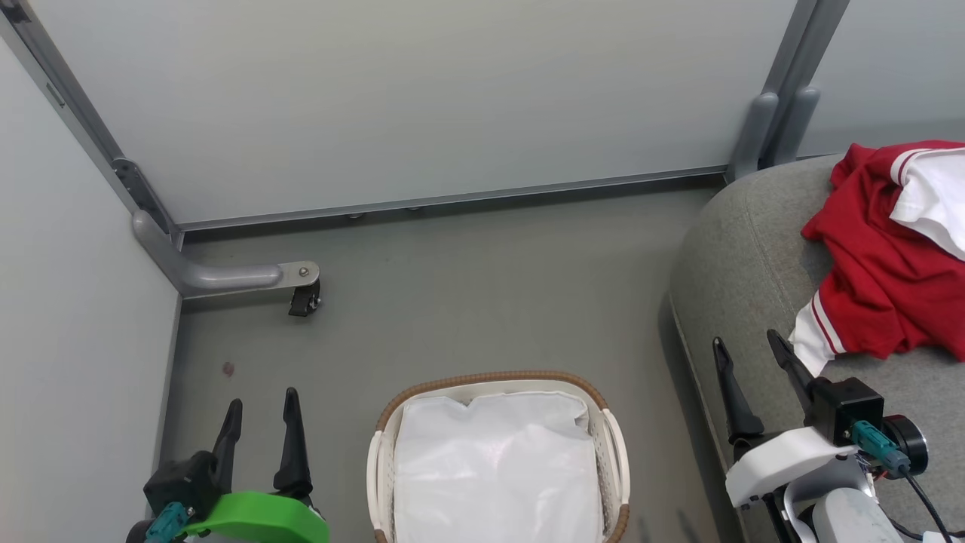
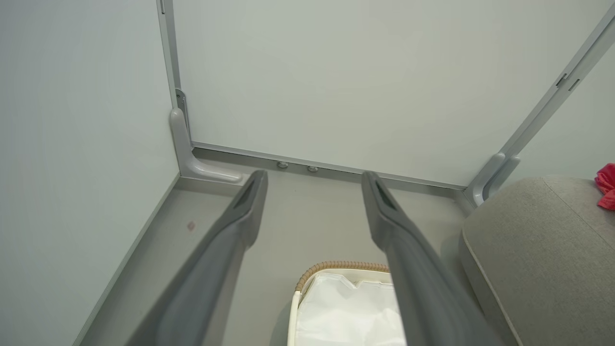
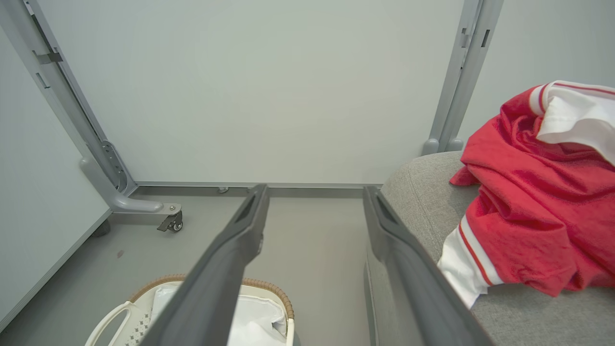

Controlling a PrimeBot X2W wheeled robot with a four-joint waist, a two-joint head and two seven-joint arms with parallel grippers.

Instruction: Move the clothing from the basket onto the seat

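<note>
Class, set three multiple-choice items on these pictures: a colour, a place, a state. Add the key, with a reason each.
1. What colour is the rim of the basket? A brown; B green; C black.
2. Where does the clothing lie? A in the basket; B on the floor; C on the seat.
3. How is the right gripper? A shut on cloth; B open, empty; C shut, empty.
Key: 1 A, a woven brown band tops it. 2 C, red fabric rests on grey upholstery. 3 B, its fingers stand apart with nothing between.

One basket (image 1: 490, 375), one seat (image 1: 739, 264), clothing (image 1: 867, 264): perhaps two garments, heaped.
</note>
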